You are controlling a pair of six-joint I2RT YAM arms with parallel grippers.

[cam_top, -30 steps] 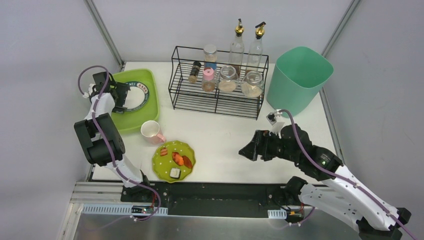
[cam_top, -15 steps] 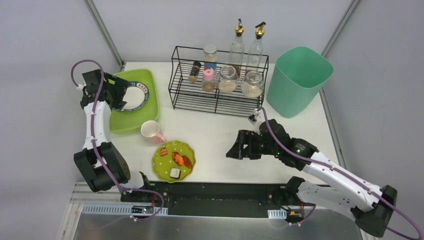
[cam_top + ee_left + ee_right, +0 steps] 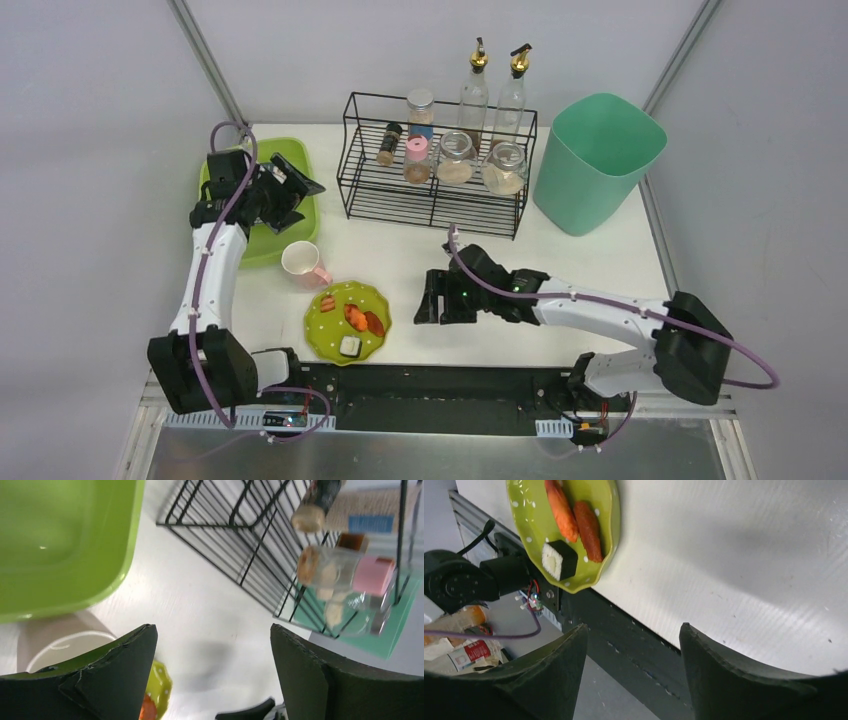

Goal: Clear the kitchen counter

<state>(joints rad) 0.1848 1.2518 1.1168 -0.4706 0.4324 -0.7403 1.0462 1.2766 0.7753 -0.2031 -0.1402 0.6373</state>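
Observation:
The white kitchen counter (image 3: 400,252) carries a lime-green dotted plate (image 3: 347,320) near its front edge, with orange food pieces and a small white-and-black roll (image 3: 558,560) on it. A pink-handled mug (image 3: 303,264) stands just behind the plate. My right gripper (image 3: 424,298) hovers open just right of the plate (image 3: 574,520), its jaws (image 3: 631,672) empty over the bare counter. My left gripper (image 3: 297,182) is open and empty above the right rim of the lime-green tub (image 3: 258,242). In the left wrist view the mug (image 3: 60,640) lies below the left finger (image 3: 120,670).
A black wire rack (image 3: 435,190) with spice jars and two oil bottles stands at the back centre, also seen in the left wrist view (image 3: 240,535). A mint-green bin (image 3: 597,160) sits at the back right. The black-and-metal rail (image 3: 440,385) runs along the front.
My left gripper has swung right from over the tub's middle to its right rim. My right arm has reached left across the counter toward the plate, its jaws narrowing slightly.

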